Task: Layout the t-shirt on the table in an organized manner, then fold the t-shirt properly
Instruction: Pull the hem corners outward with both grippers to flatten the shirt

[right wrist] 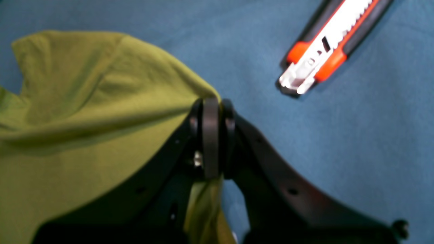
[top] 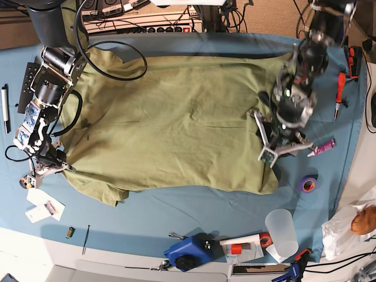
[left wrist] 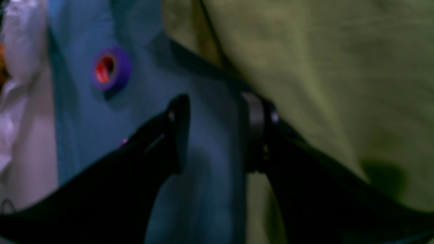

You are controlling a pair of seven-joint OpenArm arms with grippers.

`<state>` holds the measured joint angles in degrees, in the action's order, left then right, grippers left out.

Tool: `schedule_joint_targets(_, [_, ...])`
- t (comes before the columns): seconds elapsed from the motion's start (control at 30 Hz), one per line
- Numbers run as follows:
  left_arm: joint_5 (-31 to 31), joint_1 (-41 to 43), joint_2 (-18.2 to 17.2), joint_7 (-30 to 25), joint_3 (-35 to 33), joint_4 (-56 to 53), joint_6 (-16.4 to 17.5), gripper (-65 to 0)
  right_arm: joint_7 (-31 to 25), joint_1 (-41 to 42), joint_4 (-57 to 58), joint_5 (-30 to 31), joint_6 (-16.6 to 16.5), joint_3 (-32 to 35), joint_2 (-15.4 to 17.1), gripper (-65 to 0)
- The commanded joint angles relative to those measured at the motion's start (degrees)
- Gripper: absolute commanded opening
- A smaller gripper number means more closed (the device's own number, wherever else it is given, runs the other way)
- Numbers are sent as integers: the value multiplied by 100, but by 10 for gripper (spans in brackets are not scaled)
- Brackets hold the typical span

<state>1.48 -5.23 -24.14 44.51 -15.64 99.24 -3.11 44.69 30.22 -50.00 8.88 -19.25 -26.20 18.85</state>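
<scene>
Left wrist view: pretty blurry. The t-shirt (left wrist: 322, 67) fills the right and upper part, olive fabric over the table (left wrist: 203, 189). The left gripper (left wrist: 213, 135) has its jaws parted with only teal cloth showing in the gap; one finger sits right at the shirt's edge, can't tell if it touches. A purple tape roll (left wrist: 111, 68) lies on the table nearby, and something pale and crinkly is cut off at the left edge.

Right wrist view: the right gripper (right wrist: 213, 135) is clamped tight on a corner of the shirt, fabric pinched between the pads and bunching below them. A box cutter (right wrist: 330, 44) with orange trim lies apart, cut off at the top.

Base view: the shirt is spread across the middle of the table, long axis running left-right, lower edge rumpled. Right arm on the shirt's left edge, left arm over its right edge. A clear cup (top: 281, 230), a blue tool (top: 187, 252) and a pen (top: 6, 108) lie around it.
</scene>
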Motion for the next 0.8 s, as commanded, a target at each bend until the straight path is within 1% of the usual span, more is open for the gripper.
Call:
schedule_joint_targets(0.0, [72, -313, -44, -144, 46, -90, -48, -427, -118, 181, -98, 11, -4, -4, 114, -650])
schedule_joint_targets(0.13, [544, -935, -44, 140, 46, -555, -35, -427, -48, 181, -98, 9, -170, -4, 114, -650])
schedule_joint_targets(0.17, [671, -1067, -39, 225, 46, -605, 37, -427, -33, 181, -98, 11, -214, -4, 114, -650])
schedule_joint_targets(0.23, [920, -1303, 4, 326, 46, -763, 343, -427, 7, 179, -98, 13, -223, -4, 114, -650])
schedule_joint_targets(0.27, [1025, -1408, 55, 385, 46, -890, 444, -427, 24, 179, -98, 13, -225, -4, 114, -650])
schedule_joint_targets(0.33, [1279, -1593, 166, 490, 46, -1196, 494, -427, 35, 151, -98, 24, -232, -4, 114, -650])
schedule_joint_targets(0.43, [1436, -1812, 367, 608, 144, -1663, 564, -427, 28, 42, -98, 52, -245, -4, 111, -650])
schedule_joint_targets(0.53, [1534, -1908, 568, 654, 533, -1906, 555, -427, 28, -111, -98, 50, -245, -4, 114, -650])
schedule_joint_targets(0.67, [1552, -1906, 785, 765, 1401, -1928, 553, -427, -9, -345, -98, 52, -243, -4, 116, -650])
schedule_joint_targets(0.7, [1602, -1906, 813, 765, 1641, -1928, 555, -427, -44, -385, -98, 52, -245, -4, 116, -650])
schedule_joint_targets(0.77, [1919, -1908, 826, 826, 2065, -1939, 588, -427, -107, -457, -101, 55, -245, -7, 116, -650])
